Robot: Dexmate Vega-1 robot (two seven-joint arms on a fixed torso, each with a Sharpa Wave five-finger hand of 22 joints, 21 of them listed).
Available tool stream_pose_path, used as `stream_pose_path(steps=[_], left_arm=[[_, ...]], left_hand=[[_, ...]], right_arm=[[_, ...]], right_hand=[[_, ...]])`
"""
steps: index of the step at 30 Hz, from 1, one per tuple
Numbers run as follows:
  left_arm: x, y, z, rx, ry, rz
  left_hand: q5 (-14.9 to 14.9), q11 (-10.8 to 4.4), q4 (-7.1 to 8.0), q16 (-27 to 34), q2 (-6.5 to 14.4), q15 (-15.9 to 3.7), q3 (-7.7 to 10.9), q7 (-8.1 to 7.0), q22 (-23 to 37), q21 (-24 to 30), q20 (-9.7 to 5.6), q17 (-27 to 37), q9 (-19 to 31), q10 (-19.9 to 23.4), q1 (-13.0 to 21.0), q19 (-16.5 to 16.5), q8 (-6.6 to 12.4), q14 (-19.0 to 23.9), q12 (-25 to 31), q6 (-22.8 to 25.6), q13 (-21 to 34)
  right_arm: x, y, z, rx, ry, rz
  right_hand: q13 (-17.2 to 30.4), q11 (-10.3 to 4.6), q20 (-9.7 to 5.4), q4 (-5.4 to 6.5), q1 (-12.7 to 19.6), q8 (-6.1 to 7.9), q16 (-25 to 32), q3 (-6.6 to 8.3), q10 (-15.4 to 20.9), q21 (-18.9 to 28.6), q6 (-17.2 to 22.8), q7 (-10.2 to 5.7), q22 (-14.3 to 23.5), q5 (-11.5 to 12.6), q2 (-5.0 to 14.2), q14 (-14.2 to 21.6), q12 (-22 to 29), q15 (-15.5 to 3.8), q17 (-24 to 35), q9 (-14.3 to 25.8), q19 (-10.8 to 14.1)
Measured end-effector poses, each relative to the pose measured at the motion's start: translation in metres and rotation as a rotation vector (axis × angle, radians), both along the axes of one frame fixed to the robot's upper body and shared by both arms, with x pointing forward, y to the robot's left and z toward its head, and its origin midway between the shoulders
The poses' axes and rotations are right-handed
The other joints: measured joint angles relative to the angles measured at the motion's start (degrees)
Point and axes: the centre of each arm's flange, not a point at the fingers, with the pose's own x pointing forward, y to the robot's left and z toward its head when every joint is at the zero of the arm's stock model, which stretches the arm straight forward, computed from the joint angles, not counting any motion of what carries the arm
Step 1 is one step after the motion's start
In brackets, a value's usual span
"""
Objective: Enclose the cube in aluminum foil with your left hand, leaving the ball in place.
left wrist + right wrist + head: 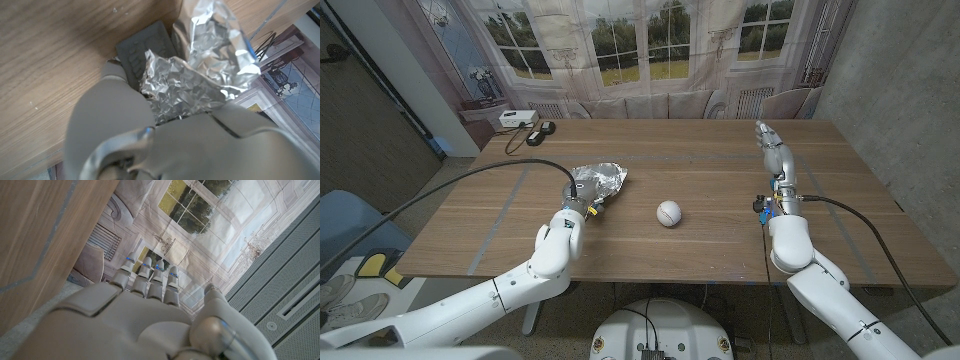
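A crumpled sheet of aluminum foil lies bunched on the wooden table, left of centre. I can see part of the cube; the foil hides whatever is under it. My left hand is at the foil's near edge. In the left wrist view my left hand has the foil against it, beside the dark grey cube on the table. The white ball sits on bare wood to the right of the foil, apart from it. My right hand stands upright at the right, fingers stretched out, holding nothing.
A white device and small black items sit at the table's far left corner. A black cable runs across the left side towards my left arm. Another cable trails from the right wrist.
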Motion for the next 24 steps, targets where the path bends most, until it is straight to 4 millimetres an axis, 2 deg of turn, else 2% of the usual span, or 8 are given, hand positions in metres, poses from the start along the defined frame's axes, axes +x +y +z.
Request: stream_pose_path(steps=[6,9,11,14,15,17,20,24], left_arm=[[-0.0008,-0.0017,-0.0002,0.004,-0.036,-0.023],[-0.0009,-0.0018,-0.0009,0.004,-0.038,-0.027],[-0.0014,-0.0035,-0.0009,0.010,-0.052,-0.038],[-0.0024,-0.0045,-0.0018,0.016,-0.068,-0.047],[-0.0028,-0.0048,-0.0024,0.018,-0.073,-0.050],[-0.0033,-0.0049,-0.0026,0.021,-0.080,-0.052],[-0.0047,-0.0058,-0.0033,0.028,-0.095,-0.058],[-0.0065,-0.0066,-0.0034,0.038,-0.113,-0.062]], left_hand=[[-9.2,1.84,0.28,6.0,-1.5,2.90,3.38,2.92,3.7,6.7,-0.91,5.9,-0.3,8.1,1.5,0.2,2.71,6.9,3.2,14.4,3.9],[-16.5,1.88,-0.32,14.4,-4.0,4.19,6.02,3.33,7.4,15.8,-1.15,10.2,0.6,12.2,4.0,0.1,2.72,8.3,6.0,21.7,8.9],[-17.7,0.95,-0.73,17.7,-6.0,4.24,7.70,3.19,7.4,23.9,-1.14,13.8,4.5,14.5,6.0,0.1,4.47,11.1,10.5,26.5,14.3],[-14.6,0.06,-1.06,19.5,-8.6,4.17,10.19,3.53,7.4,33.1,-0.80,24.1,6.4,15.7,8.6,0.4,8.30,14.3,16.7,30.1,21.8],[-13.2,0.05,-1.05,20.0,-9.0,4.28,10.70,3.78,7.4,34.5,-0.79,24.7,6.7,15.7,9.0,0.4,9.26,15.0,17.8,30.0,23.6],[-9.7,0.03,-0.72,22.0,-9.7,4.37,11.48,4.53,7.4,36.4,-0.79,25.3,14.4,15.5,9.7,0.4,11.38,15.1,19.6,28.7,27.6],[-3.5,-0.13,-0.09,24.4,-10.2,3.81,12.74,4.49,7.4,37.3,-0.79,25.6,17.1,14.1,10.2,0.4,16.25,14.5,22.2,26.4,34.6],[0.0,-0.24,0.30,25.7,-10.4,3.25,13.14,4.48,7.4,37.6,-0.78,25.7,17.1,13.9,10.4,0.4,18.91,13.9,23.9,26.2,38.4]], right_arm=[[-0.0005,-0.0007,0.0006,-0.003,0.001,-0.005],[-0.0007,-0.0013,0.0002,-0.002,0.002,-0.008],[-0.0014,-0.0021,-0.0005,-0.002,0.004,-0.010],[-0.0020,-0.0035,-0.0009,-0.001,0.004,-0.014],[-0.0022,-0.0038,-0.0010,-0.001,0.004,-0.015],[-0.0024,-0.0044,-0.0014,0.000,0.005,-0.017],[-0.0028,-0.0055,-0.0023,0.001,0.007,-0.020],[-0.0035,-0.0066,-0.0032,0.004,0.008,-0.024]], right_hand=[[0.0,0.00,0.00,0.00,0.0,0.00,0.0,0.00,0.4,0.0,0.3,0.32,0.0,0.0,0.00,0.6,0.0,0.00,0.1,0.0,0.0],[0.0,0.09,-0.11,0.00,0.0,0.00,0.0,0.00,0.5,0.0,0.3,0.32,0.0,0.0,0.00,0.6,0.4,0.00,0.1,0.0,0.1],[0.0,0.31,-0.29,0.11,-0.1,0.00,0.0,0.11,0.8,0.0,0.3,0.32,0.0,0.0,0.15,0.6,0.4,0.00,0.1,0.0,0.3],[0.0,0.30,-0.32,0.24,-0.3,0.00,0.0,0.24,1.3,0.0,0.8,0.41,0.0,0.0,0.29,1.1,0.4,-0.17,0.1,0.0,0.3],[0.0,0.30,-0.32,0.24,-0.3,0.00,0.0,0.24,1.3,0.0,0.9,0.33,0.0,0.0,0.30,1.2,0.4,0.01,0.1,0.0,0.3],[0.0,0.30,-0.32,0.31,-0.3,0.00,0.0,0.31,1.3,0.0,1.0,0.21,0.0,0.0,0.31,1.2,0.4,0.00,0.1,0.0,0.3],[0.0,0.51,-0.32,0.47,0.0,0.00,0.0,0.47,1.5,0.0,1.0,0.21,0.0,0.0,0.54,1.2,0.4,0.00,0.1,0.0,0.3],[0.0,0.71,-0.52,0.47,0.0,0.00,0.0,0.47,1.7,0.0,1.1,0.24,0.0,0.0,0.53,1.2,0.4,0.00,0.1,0.0,0.5]])
